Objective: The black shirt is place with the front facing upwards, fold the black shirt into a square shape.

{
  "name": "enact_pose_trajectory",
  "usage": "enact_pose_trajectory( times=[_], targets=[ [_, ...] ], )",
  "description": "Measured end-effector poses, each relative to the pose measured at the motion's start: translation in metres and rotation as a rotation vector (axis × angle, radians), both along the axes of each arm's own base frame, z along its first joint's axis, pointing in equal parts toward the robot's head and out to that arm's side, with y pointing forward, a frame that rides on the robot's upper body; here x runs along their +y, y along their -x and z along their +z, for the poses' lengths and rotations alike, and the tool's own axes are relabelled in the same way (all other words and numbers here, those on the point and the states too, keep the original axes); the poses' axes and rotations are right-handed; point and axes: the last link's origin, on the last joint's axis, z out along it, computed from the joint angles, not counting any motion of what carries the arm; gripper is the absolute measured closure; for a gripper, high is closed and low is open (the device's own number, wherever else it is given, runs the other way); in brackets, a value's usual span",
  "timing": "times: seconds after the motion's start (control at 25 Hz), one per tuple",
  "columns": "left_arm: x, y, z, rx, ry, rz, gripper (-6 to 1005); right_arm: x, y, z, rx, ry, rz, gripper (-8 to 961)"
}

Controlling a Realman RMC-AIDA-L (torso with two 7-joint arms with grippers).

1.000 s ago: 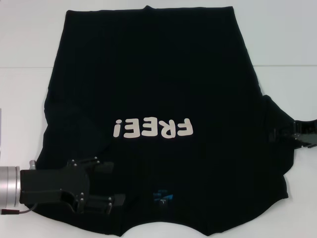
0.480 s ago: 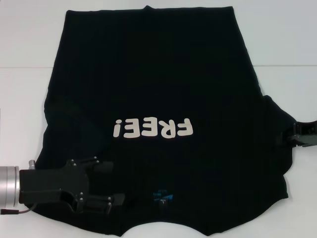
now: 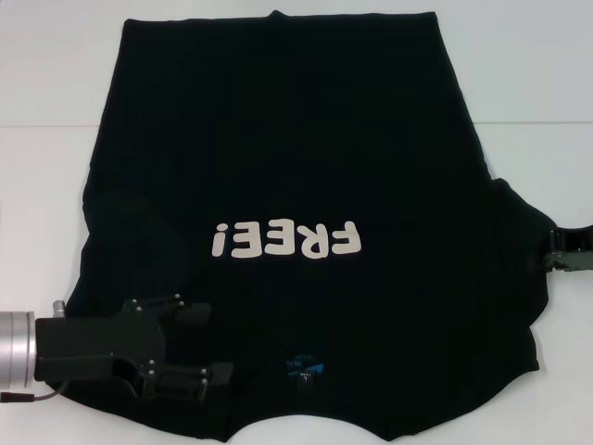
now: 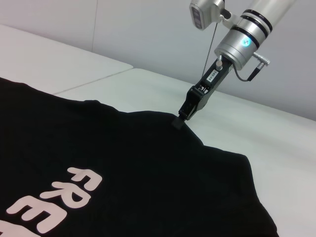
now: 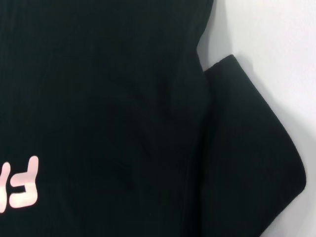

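The black shirt (image 3: pixel 287 185) lay spread flat, front up, on the white table (image 3: pixel 46 176), covering most of the head view; the off-white "FREE!" lettering (image 3: pixel 283 240) sat just below centre and the small blue neck label (image 3: pixel 305 366) at 6 o'clock, near the robot. No fold had been made yet.

Handling judgement: the shirt appeared light, soft and limp, with no stiffness of its own. It would drape and wrinkle when lifted, and a single layer could slip out of a shallow pinch. The sleeve edges and the shoulder corners beside the collar looked like the best hold points, because the fabric there is doubled at the seams.

The left gripper (image 3: pixel 190 357) was positioned at 7 o'clock over the shoulder area, low above the cloth, its fingers spread apart and holding nothing. The right gripper (image 4: pixel 180 121) was at 3 o'clock, at the outer edge of the right sleeve (image 5: pixel 252 163), tips touching the fabric; its fingers were nearly closed on the sleeve.

Containers: none were visible; only the shirt was seen on the table.
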Motion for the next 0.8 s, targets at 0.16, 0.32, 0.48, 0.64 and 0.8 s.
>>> enact_pose_trajectory(
  times=[0.16, 0.32, 0.48, 0.64, 0.8],
  targets=[
    [0.000, 0.000, 0.000, 0.000, -0.001, 0.001, 81, 0.000, -0.001, 0.003, 0.001, -0.001, 0.005, 885],
    [0.000, 0.000, 0.001, -0.001, -0.001, 0.002, 81, 0.000, -0.002, 0.015, 0.010, -0.031, 0.003, 911],
    [-0.001, 0.001, 0.001, -0.002, 0.000, 0.002, 81, 0.000, -0.003, 0.031, 0.026, -0.065, 0.002, 919],
    [-0.001, 0.001, 0.002, -0.002, -0.002, 0.004, 81, 0.001, 0.001, 0.047, 0.043, -0.101, 0.016, 921],
    [-0.001, 0.001, 0.002, -0.002, -0.001, 0.004, 81, 0.003, 0.008, 0.050, 0.052, -0.097, 0.042, 922]
  ],
)
